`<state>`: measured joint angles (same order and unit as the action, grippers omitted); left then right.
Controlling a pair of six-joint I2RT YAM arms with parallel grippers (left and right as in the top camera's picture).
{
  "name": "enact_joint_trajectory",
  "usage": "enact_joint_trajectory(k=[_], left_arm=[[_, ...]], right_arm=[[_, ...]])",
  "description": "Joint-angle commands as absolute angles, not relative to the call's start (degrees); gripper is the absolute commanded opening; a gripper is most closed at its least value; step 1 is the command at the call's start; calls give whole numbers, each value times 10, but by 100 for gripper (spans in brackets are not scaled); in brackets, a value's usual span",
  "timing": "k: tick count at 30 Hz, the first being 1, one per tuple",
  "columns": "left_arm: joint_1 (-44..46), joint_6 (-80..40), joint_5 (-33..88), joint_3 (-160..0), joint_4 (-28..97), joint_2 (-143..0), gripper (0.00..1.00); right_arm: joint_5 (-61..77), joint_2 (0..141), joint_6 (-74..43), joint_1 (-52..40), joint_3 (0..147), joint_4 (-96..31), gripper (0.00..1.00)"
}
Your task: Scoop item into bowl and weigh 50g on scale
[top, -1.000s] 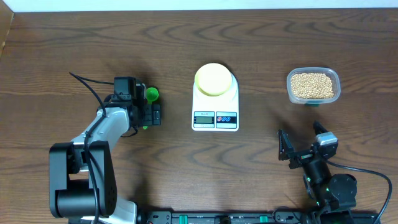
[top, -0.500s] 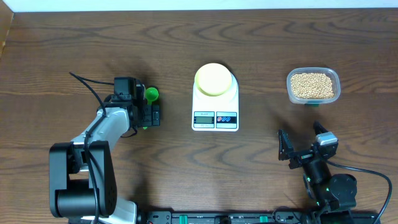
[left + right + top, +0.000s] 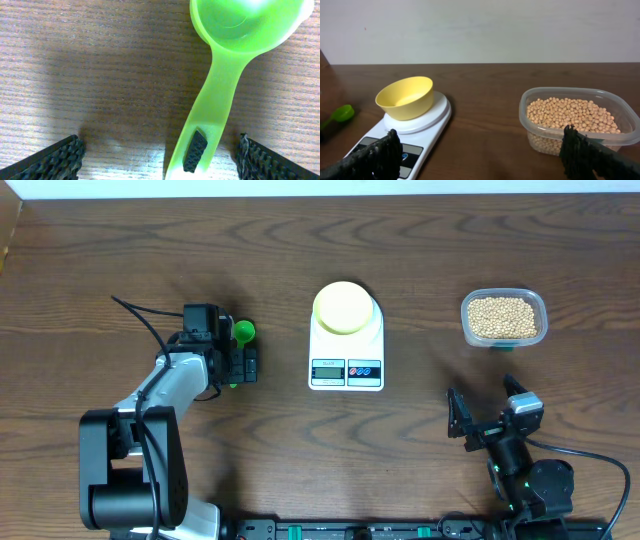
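From above, the beans (image 3: 502,318) fill a clear tub (image 3: 540,305) at the right rear of the table (image 3: 100,260), well apart from the yellow bowl (image 3: 342,307), which sits empty on the white scale (image 3: 346,352) in the middle. The left claw (image 3: 238,365) stands spread wide over a green scoop (image 3: 243,332), and the right claw (image 3: 482,395) hangs released, holding nothing, near the tub. The left wrist view shows the scoop's handle running between the two parted fingers (image 3: 55,160), neither touching it. A small dark ribbed patch near the handle's end may be a grip pad, though the close view makes that hard to confirm. From the right wrist, the beans look small, hard and round, so they will likely roll and scatter and cannot be pinched. They need the scoop. The scoop itself looks light, stiff and smooth, and is best gripped across the narrow handle near that patch, with the cup kept level.
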<state>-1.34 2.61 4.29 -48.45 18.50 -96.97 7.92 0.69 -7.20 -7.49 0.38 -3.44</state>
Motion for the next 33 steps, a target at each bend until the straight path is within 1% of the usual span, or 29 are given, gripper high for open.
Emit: enact_joint_trajectory(k=[1,33], left_arm=[[-15,25,40,-480,189,-977,98],[-15,25,40,-484,170,-976,98]], right_arm=[[79,3,-77,-79,3,-36,99],[79,3,-77,-79,3,-36,99]])
